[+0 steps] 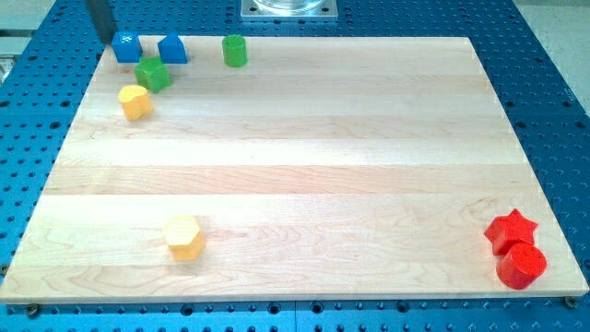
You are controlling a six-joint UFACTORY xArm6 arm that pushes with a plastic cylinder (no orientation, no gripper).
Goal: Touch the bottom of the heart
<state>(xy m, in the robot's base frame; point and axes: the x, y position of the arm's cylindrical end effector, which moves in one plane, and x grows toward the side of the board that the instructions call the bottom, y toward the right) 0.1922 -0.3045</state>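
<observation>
Nearest sits the red cylinder (523, 266). No fingers exist. My tip (109, 40) waits beside the blue cube (126, 47); approach pending, next slide below the yellow heart (135, 101).

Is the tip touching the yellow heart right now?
No: my tip sits at the view's top left beside the blue cube, apart from the yellow heart.

Rod (100, 18) cut off at top
</observation>
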